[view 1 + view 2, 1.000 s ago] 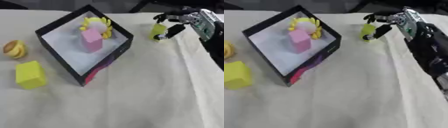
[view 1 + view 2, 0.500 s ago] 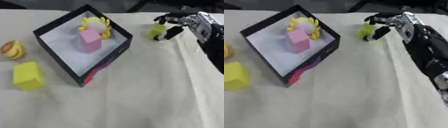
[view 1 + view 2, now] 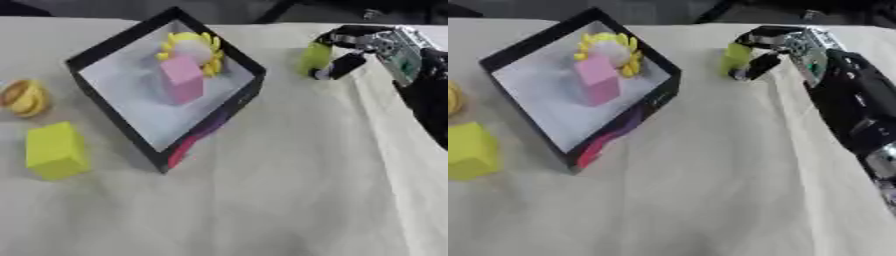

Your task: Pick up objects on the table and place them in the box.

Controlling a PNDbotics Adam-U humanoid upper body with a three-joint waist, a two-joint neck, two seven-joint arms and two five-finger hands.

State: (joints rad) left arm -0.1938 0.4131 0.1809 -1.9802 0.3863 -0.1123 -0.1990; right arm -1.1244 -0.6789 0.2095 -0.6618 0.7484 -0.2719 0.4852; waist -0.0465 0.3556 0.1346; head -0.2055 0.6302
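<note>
We count one black box (image 3: 229, 106) holding a pink block (image 3: 183, 79) and a yellow flower shape (image 3: 196, 47); left of it, one yellow cube (image 3: 54, 150) and one round orange item (image 3: 24, 97). Far right, our right hand (image 3: 785, 45) curls round one lime piece (image 3: 735, 58). Only the right eye view shows the forearm's full length.

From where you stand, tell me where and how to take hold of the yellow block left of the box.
Grip the yellow block across its flat left and right faces, coming down from above. It lies free on the table, clear of the box, its top face exposed.
</note>
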